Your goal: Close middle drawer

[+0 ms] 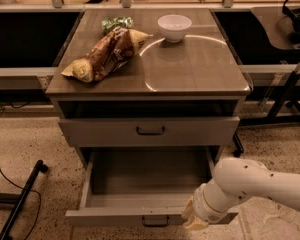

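The middle drawer [115, 216] is pulled far out of the cabinet, with its low front panel toward me and its deep box empty. Its small dark bar handle [155, 222] is at the middle of the front. My gripper [194, 219] is at the end of the white arm [250, 184], low at the right part of that front panel, just right of the handle. It seems to touch the panel. The drawer with the taller front [150, 131] sits above, nearly closed.
On the cabinet top [190, 69] lie a brown chip bag [106, 54], a green packet [116, 22] and a white bowl [174, 27]. A black stand leg [22, 196] and cable lie on the floor at left. Dark desks flank the cabinet.
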Controlling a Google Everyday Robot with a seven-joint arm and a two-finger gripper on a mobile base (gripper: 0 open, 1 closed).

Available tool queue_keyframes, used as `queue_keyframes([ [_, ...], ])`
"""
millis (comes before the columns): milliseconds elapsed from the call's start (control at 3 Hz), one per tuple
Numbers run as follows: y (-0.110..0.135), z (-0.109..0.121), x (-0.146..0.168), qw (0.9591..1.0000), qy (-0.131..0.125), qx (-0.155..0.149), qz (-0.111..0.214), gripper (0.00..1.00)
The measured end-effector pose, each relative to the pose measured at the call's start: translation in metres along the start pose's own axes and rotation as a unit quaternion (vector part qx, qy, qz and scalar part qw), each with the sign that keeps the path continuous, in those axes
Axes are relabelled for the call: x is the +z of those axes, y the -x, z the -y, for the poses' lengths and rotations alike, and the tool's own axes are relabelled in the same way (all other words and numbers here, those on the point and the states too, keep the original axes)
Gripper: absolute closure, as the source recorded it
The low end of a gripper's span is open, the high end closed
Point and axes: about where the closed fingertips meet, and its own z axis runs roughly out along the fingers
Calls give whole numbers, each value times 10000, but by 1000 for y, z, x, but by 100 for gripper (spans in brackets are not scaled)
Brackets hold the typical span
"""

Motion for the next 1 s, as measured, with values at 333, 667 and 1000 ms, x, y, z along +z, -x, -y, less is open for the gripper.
queue_keyframes([
  [333,-27,2,27,9999,38,138,-88,95],
  [667,-44,3,44,9995,-6,235,-189,100],
  [1000,-63,25,73,9984,-348,390,-207,100],
])
